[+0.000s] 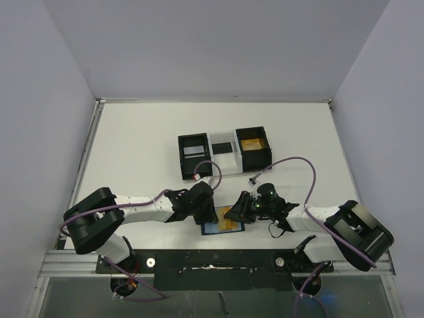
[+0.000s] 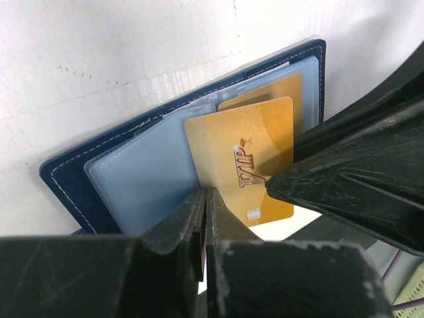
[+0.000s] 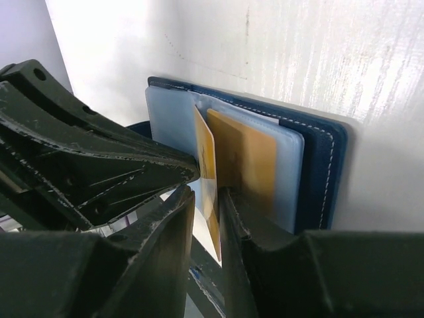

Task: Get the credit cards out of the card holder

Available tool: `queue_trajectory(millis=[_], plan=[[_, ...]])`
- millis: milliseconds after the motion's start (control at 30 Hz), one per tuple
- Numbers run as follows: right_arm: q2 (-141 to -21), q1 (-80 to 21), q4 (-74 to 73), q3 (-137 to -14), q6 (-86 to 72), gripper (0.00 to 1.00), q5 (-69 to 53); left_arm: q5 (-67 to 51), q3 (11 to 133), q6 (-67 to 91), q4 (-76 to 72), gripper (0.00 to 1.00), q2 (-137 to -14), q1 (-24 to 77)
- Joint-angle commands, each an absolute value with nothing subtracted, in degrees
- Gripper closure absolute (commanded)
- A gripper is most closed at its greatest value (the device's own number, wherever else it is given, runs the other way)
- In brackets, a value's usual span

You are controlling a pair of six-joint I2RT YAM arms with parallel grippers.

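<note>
The card holder lies open near the table's front edge, navy outside and pale blue inside. One gold credit card marked VIP stands tilted up out of it, thin and edge-on in the right wrist view. A second gold card stays in its slot. My left gripper is shut with its tips against the raised card's face. My right gripper straddles the same card with its jaws slightly apart, a gap showing on one side.
Two black boxes joined by a clear middle section stand behind the arms, the right one holding a tan card. Purple cables loop over both arms. White walls close in the table on three sides.
</note>
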State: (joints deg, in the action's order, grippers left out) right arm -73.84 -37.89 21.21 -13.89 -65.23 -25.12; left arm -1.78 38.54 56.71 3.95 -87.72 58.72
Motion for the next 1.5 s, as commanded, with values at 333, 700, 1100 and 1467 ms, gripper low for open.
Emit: queue_trajectory(millis=[333, 700, 1100, 1467], plan=[[-79.3, -39.0, 27.3, -16.2, -66.0, 0.92, -26.8, 0.7, 37.9, 55.0, 6.8, 1.00, -88.1, 59.1], [-58.3, -32.2, 2.8, -19.1, -55.8, 1.00, -23.3, 1.4, 36.5, 54.3, 6.6, 0.96, -82.0, 58.6], [-35.6, -31.3, -10.9, -22.2, -44.5, 1.00, -6.2, 1.8, 45.5, 47.9, 12.5, 0.70, -78.2, 57.5], [-32.5, -31.1, -15.8, -32.6, -26.0, 1.00, 20.1, 6.2, 49.3, 39.3, 25.4, 0.32, -67.3, 46.0]])
